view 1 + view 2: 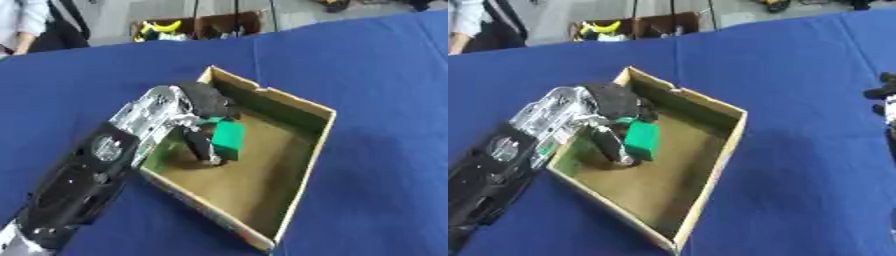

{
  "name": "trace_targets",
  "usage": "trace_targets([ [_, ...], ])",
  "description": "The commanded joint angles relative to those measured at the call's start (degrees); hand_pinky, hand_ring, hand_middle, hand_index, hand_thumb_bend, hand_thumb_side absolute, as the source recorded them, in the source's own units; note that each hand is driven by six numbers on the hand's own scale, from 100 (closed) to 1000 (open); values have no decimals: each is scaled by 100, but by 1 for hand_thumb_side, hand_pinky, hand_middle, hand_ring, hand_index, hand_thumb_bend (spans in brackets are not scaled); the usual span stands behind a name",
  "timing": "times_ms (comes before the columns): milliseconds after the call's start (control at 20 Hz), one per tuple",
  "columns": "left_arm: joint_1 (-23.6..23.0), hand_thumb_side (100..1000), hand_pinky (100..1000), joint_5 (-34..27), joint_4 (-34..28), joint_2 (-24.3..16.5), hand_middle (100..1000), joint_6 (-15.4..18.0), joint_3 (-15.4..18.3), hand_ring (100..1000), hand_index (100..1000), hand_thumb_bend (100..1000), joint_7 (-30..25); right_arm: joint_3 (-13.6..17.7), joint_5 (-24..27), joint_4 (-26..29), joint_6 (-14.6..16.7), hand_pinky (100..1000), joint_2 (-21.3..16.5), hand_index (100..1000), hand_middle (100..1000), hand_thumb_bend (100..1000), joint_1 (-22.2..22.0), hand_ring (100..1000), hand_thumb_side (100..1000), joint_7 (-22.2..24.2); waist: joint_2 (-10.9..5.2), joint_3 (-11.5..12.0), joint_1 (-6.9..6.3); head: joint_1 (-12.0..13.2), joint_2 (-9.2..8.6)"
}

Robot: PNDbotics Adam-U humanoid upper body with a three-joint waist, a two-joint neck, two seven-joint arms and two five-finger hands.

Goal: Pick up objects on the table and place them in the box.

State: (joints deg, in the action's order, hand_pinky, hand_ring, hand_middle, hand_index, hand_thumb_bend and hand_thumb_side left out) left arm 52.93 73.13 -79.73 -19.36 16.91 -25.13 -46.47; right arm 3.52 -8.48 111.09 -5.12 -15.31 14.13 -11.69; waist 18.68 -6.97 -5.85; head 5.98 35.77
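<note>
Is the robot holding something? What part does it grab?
No. The left robot hand is open beside a green block inside the cardboard box. The right robot hand holds nothing visible.

Right hand (885,95) cut off at right edge, fingers unreadable. Green block (229,140) partly hidden behind left hand (199,107). Left forearm runs off bottom-left corner.

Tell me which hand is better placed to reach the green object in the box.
The left hand: its fingers are already open beside the green object inside the cardboard box. The right hand shows only at the right edge, away from the box.
</note>
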Motion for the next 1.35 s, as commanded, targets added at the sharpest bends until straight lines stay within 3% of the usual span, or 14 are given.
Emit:
trace_targets([
  [50, 76, 772, 715, -38, -300, -8, 978, 482, 163, 900, 1000, 856, -550, 37, 16, 106, -7, 829, -22, 830, 629, 100, 39, 840, 835, -33, -125, 16, 51, 39, 22],
  [300, 90, 831, 709, -250, -1045, 28, 979, 197, 450, 896, 1000, 867, -550, 44, 15, 104, -14, 829, -12, 831, 628, 100, 19, 839, 832, -43, -144, 44, 62, 51, -28],
  [400, 71, 880, 699, -424, -1535, 41, 971, 9, 664, 889, 1000, 910, -537, 51, 13, 106, -15, 829, -9, 831, 627, 100, 12, 838, 831, -51, -152, 64, 66, 44, -28],
  [450, 47, 974, 683, -537, -1798, 45, 969, -99, 787, 885, 1000, 1000, -480, 56, 13, 106, -16, 829, -7, 831, 627, 100, 8, 838, 830, -55, -156, 75, 70, 39, -22],
  [500, 7, 992, 670, -696, -2044, 58, 968, -218, 921, 882, 1000, 1000, -328, 60, 14, 108, -16, 829, -5, 831, 627, 100, 5, 838, 830, -60, -158, 87, 73, 34, -17],
  [650, -171, 1000, 572, -1485, -2493, 144, 923, -666, 1336, 830, 1000, 1000, 544, 75, 14, 110, -19, 829, 7, 831, 627, 100, -1, 837, 830, -77, -161, 124, 89, 20, -20],
  [950, -679, 1000, 502, -4209, -2599, 249, 881, -1664, 2152, 776, 959, 999, 2802, 126, -11, 121, -32, 829, 1, 832, 627, 100, -25, 838, 826, -130, -163, 235, 68, -48, -55],
  [1050, -865, 1000, 500, -4764, -2713, 168, 874, -1828, 2420, 770, 959, 892, 3459, 145, -15, 126, -40, 829, 3, 832, 627, 100, -33, 838, 827, -154, -154, 285, 78, -77, -79],
  [1200, -998, 1000, 500, -5226, -2823, 69, 874, -1917, 2546, 770, 959, 892, 4044, 152, -16, 131, -44, 829, 5, 832, 627, 100, -29, 838, 827, -166, -145, 308, 92, -96, -91],
  [1250, -1012, 1000, 484, -5282, -2833, 57, 841, -1927, 2550, 753, 930, 640, 4110, 154, -17, 133, -45, 829, 4, 831, 628, 100, -28, 837, 830, -169, -143, 312, 96, -109, -93],
  [1350, -1177, 1000, 469, -5386, -2969, 19, 806, -1922, 2709, 729, 903, 576, 4258, 209, -25, 144, -42, 829, 16, 831, 628, 100, -16, 837, 825, -216, -127, 435, 201, -309, -96],
])
